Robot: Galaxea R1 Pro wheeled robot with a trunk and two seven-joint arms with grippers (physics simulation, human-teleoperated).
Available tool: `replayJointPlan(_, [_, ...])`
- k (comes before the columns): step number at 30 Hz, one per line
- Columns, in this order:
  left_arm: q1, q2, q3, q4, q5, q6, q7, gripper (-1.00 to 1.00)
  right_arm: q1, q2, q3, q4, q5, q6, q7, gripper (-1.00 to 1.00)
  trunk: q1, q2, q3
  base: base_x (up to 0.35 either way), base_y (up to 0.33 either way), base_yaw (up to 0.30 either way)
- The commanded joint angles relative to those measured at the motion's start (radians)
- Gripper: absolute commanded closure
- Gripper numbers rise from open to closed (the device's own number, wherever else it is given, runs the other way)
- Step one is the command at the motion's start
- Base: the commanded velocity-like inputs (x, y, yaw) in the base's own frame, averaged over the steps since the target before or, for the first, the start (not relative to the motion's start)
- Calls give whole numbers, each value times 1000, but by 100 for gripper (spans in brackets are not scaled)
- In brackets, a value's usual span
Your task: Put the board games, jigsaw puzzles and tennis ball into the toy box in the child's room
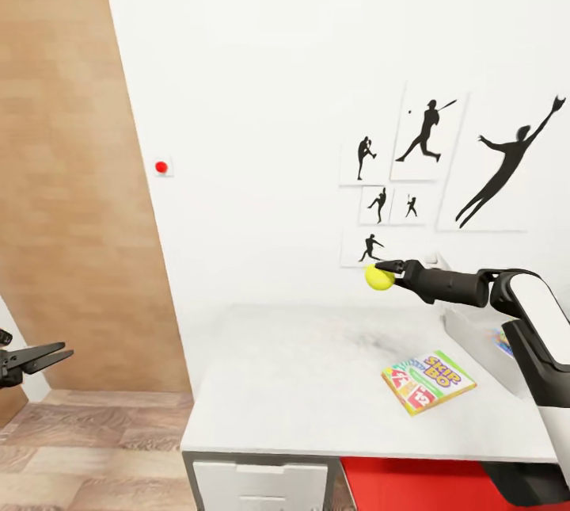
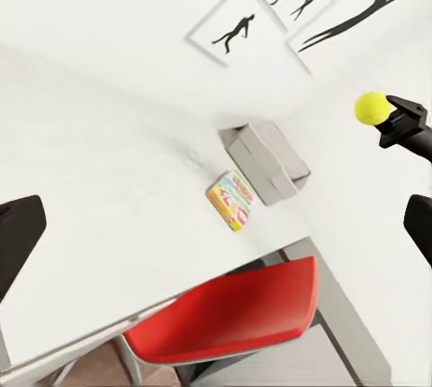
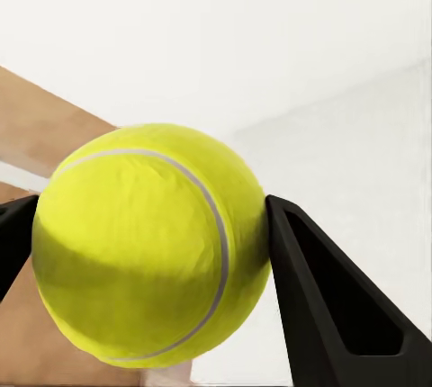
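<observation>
White walls hung with black sports-silhouette pictures (image 1: 431, 166) are seen behind the pale mottled bench (image 1: 317, 384), with wood-plank floor (image 1: 103, 448) at its left. The tennis ball (image 1: 379, 277) is held above the bench, pinched between the two dark fingers of the right tool (image 1: 385, 275); in the right wrist view the ball (image 3: 148, 243) is pressed on both sides by the fingers (image 3: 333, 306). The Skip-Bo game box (image 1: 428, 381) is laid flat on the bench, near its front edge. The toy box (image 2: 267, 161) is set just beyond it (a bit of coloured print is seen inside, too small to identify). A red chair (image 2: 229, 310) is tucked under the bench. The left tool (image 1: 43, 358) is held over the floor, well apart from the bench, its jaws parted and nothing between them.
</observation>
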Motion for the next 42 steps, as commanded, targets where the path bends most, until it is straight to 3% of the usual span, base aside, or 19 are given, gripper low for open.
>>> replayJointPlan(1, [0,0,0,0,0,11,-4,-100,-1,0,1,0,-13,0,-12,100,0,-1,0,-213,-132,-258])
replayJointPlan(10, [0,0,0,-1,0,11,-4,-100,-1,-1,0,1,-12,0,-12,100,0,-1,2,-134,-216,-273])
replayJointPlan(30, [1,1,2,-1,2,9,-4,-100,-1,0,0,4,-11,0,-13,100,0,-1,2,10,-239,-280])
replayJointPlan(42, [1,1,1,-11,2,9,-4,-100,-1,2,0,4,-11,0,-13,100,0,-1,2,62,-90,-281])
